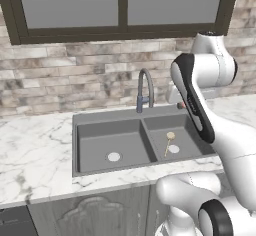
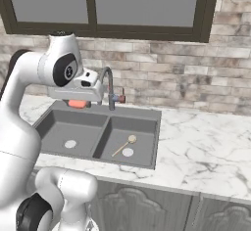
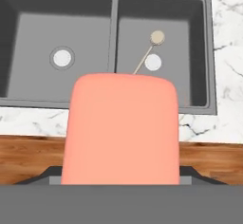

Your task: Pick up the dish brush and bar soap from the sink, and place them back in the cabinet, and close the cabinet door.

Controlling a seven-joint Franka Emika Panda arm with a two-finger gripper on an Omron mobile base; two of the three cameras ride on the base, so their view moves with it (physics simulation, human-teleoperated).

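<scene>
Holding bar soap [image 3: 121, 129] clamped in pincer [image 2: 78, 103] above sink [image 1: 90, 130], dish brush [image 1: 168, 142] in right basin, faucet [image 1: 145, 87] behind.

sink [image 1: 80, 130] x1 (2 basins, 2 drains) | faucet [image 1: 145, 87] x1 | dish brush [image 1: 168, 142] x1 | bar soap [image 3: 121, 128] x1

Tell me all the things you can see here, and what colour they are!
bar soap: one, orange-red, held up above the sink
dish brush: one, tan with a pale head, in the right basin
sink: one, dark grey, two basins with silver drains
faucet: one, grey, behind the sink
counter: one, white marble, around the sink
window: one, dark frame, above the brick wall
gripper: one, white, shut on the bar soap
</scene>
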